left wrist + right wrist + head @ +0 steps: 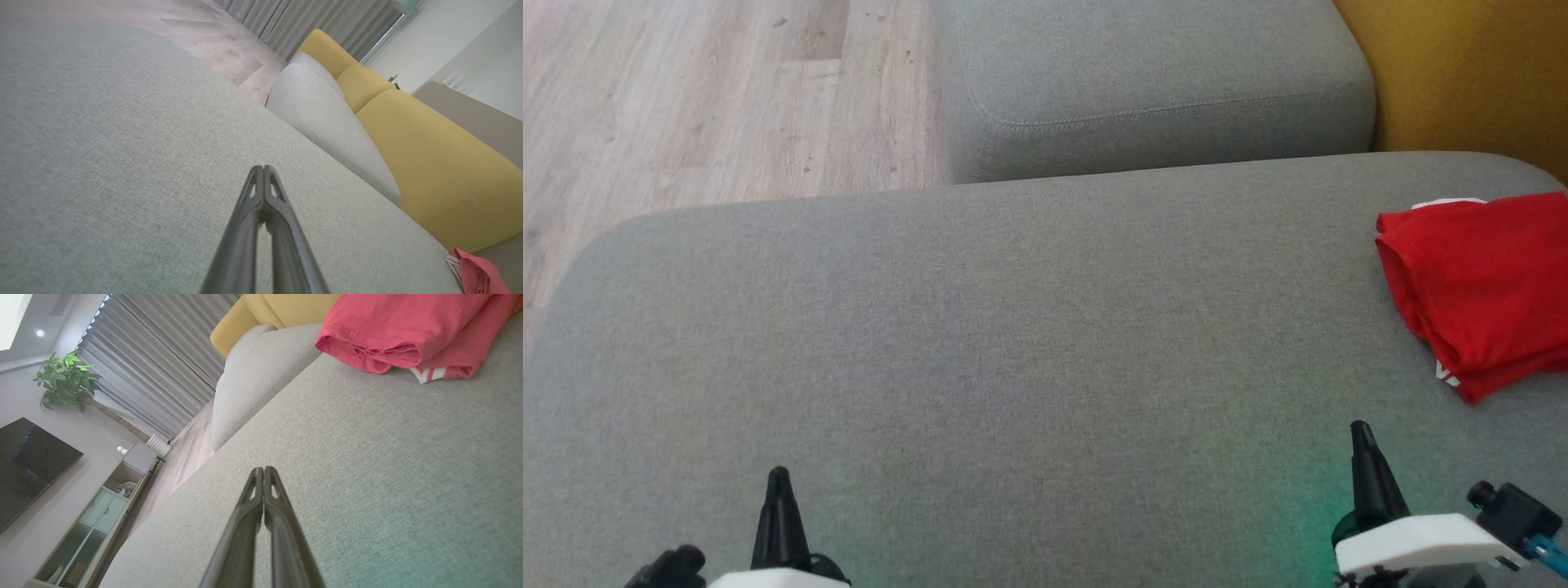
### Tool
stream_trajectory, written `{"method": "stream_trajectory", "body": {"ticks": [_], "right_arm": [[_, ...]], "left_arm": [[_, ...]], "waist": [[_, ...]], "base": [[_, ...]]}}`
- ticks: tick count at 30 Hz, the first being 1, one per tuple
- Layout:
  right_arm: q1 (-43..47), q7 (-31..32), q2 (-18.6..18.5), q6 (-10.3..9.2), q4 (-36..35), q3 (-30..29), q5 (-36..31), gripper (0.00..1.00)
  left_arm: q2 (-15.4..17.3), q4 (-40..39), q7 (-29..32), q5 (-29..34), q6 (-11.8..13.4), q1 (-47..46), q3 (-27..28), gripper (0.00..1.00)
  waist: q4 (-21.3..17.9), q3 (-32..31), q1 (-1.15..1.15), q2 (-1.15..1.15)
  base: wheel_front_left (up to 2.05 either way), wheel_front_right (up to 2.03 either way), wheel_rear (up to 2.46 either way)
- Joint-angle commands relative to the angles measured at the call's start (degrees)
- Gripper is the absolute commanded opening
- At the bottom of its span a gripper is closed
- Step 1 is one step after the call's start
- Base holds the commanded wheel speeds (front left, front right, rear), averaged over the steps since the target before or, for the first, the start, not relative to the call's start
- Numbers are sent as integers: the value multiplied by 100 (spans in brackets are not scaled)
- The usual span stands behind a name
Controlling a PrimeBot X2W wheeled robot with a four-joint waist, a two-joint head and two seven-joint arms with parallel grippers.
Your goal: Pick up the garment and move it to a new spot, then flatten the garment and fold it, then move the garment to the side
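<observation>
Hovering low over the broad grey woven-fabric seat cushion (1013,327), the left gripper (778,482) points forward with its two long dark fingers (245,228) pressed tip to tip, narrow and gripping nothing. Ahead of it and off to its left lies pale wood-plank flooring (686,98). Straight ahead, beyond the far edge of the seat, sits a second, smaller grey upholstered cushion (1143,82) with a stitched seam along its rim. To the right of that cushion, a mustard-yellow padded backrest (1462,73) rises behind the seat. Well to the right of the left gripper, the right gripper (1361,437) also hangs just above the same grey seat. Its wrist view shows its fingers (245,526) closed together at the tips, likewise with nothing held. Ahead of the right gripper and a little to its right, near but clearly apart from its tips, the red folded fabric garment (1478,286) lies on the seat close to the yellow backrest. Its layered folded edge is turned towards the gripper, and what looks like white striped trim peeks out at its near corner. From the left gripper, the garment sits far off to the right.
</observation>
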Motion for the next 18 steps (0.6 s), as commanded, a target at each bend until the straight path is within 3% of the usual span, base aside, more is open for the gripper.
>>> {"method": "stream_trajectory", "body": {"ticks": [1,18], "right_arm": [[-316,48,-109,21,-216,-12,217,0],[-493,300,-123,26,-264,-194,1313,0]], "left_arm": [[77,-147,43,-210,-69,-319,179,0],[89,-46,297,-1338,-249,-571,377,0]], "waist": [[0,7,0,0],[-4,68,-1,0]], "base": [[0,0,0],[0,0,0]]}}
